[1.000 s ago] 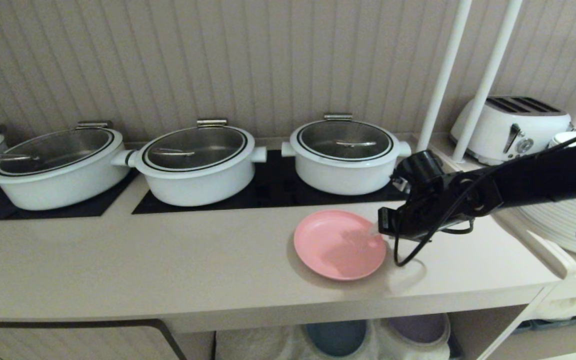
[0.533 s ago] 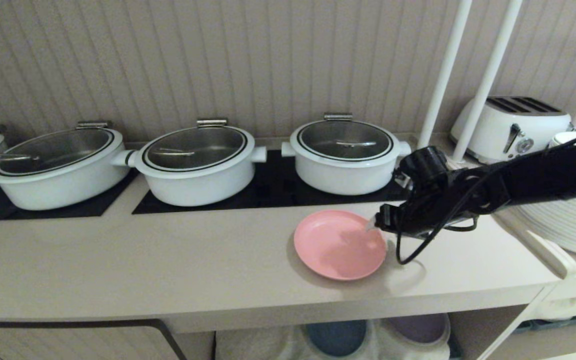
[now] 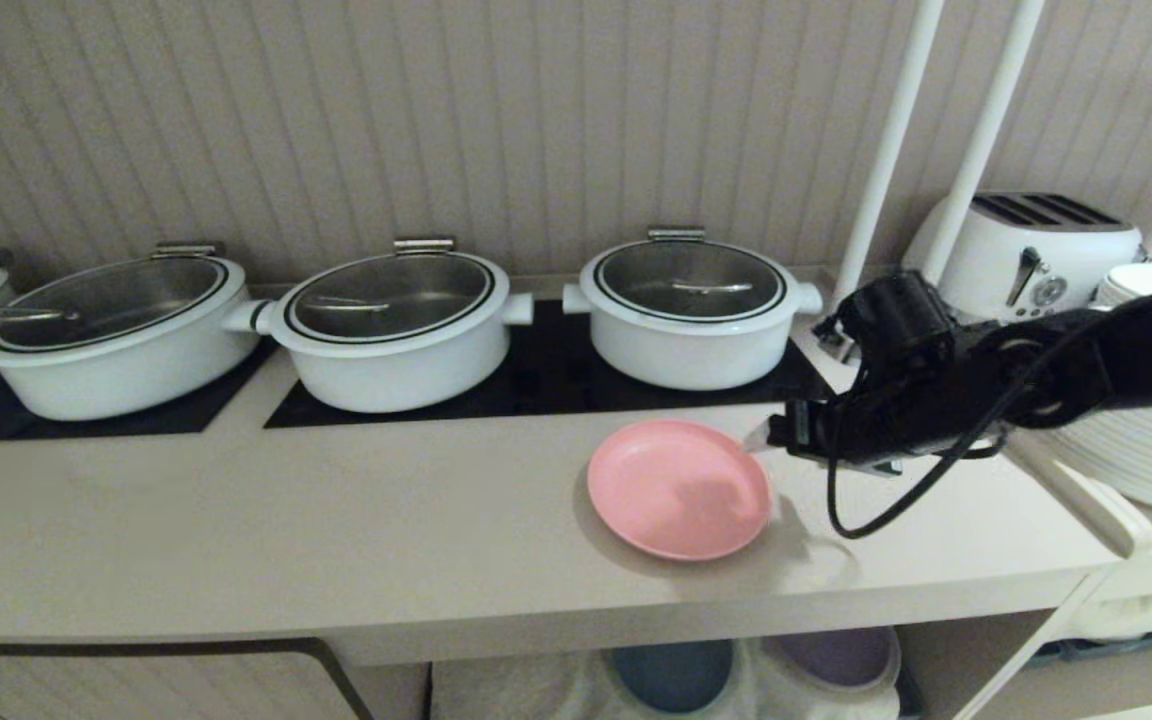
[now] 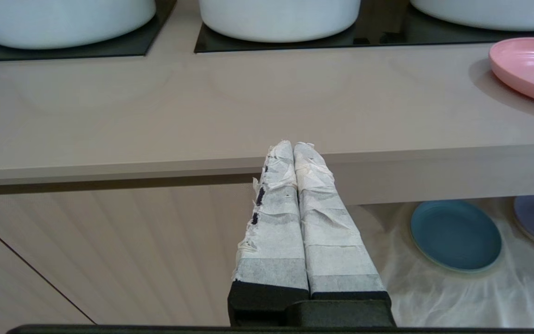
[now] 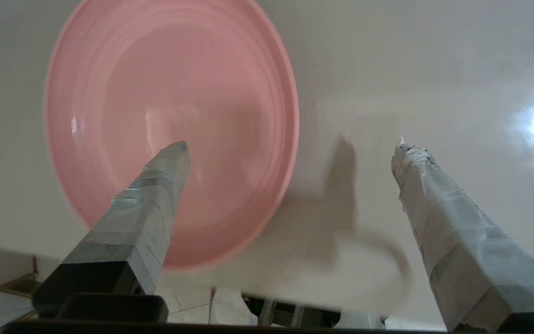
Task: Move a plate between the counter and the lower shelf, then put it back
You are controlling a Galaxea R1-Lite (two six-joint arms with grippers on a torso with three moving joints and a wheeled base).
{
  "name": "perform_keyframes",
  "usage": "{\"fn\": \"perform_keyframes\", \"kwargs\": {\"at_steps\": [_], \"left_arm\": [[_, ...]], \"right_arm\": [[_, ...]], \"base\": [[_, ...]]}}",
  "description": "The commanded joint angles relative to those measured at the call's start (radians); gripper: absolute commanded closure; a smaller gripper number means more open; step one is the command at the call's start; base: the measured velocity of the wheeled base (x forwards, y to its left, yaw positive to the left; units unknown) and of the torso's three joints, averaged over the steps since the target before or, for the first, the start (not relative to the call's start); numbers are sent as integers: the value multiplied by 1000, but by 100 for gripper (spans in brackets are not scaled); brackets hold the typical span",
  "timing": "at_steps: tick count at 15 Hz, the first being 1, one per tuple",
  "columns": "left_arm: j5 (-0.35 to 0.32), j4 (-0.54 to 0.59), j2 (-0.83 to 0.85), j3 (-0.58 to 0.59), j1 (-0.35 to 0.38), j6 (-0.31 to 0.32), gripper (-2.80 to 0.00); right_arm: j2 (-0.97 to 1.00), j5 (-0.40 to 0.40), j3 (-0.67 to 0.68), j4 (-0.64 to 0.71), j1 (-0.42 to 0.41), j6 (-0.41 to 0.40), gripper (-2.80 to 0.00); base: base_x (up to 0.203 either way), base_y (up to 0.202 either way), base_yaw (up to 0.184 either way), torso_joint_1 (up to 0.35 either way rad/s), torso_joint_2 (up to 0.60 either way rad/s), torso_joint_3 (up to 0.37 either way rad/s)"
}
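Pink plate lies flat on the counter, right gripper spread wide above its right edge and holding nothing.

Head view: the plate (image 3: pixel 678 488) rests on the counter (image 3: pixel 336 520), in front of the rightmost white pot (image 3: pixel 688 312); the right gripper (image 3: pixel 762 437) hangs just over the plate's right rim, and below the counter a blue plate (image 3: pixel 674 672) and a purple plate (image 3: pixel 834 655) sit on the white cloth in the lower shelf (image 3: pixel 946 655).
Left wrist view: the left gripper (image 4: pixel 294 147), its taped fingers pressed together and empty, is level with the counter's front edge, well to the left of the plate (image 4: pixel 526 67).
Right wrist view: the right gripper's (image 5: pixel 290 146) fingers (image 5: pixel 155 185) stand far apart, one over the plate (image 5: pixel 169 116), the other over bare counter beside it.
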Motion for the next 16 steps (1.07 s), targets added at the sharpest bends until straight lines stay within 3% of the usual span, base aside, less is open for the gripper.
{"fn": "perform_keyframes", "kwargs": {"at_steps": [1,2,9,13,16], "left_arm": [[0,0,0,0,0,0,0],[0,0,0,0,0,0,0],[0,0,0,0,0,0,0],[0,0,0,0,0,0,0],[0,0,0,0,0,0,0]], "right_arm": [[-67,1,32,1,0,1,-247],[-95,1,52,0,0,0,0],[-349,-3,272,-2,-1,-16,0],[-572,-26,489,-23,-31,-105,0],[-774,-29,693,-120,-103,-188,0]], "base": [[0,0,0,0,0,0],[0,0,0,0,0,0],[0,0,0,0,0,0],[0,0,0,0,0,0],[0,0,0,0,0,0]]}}
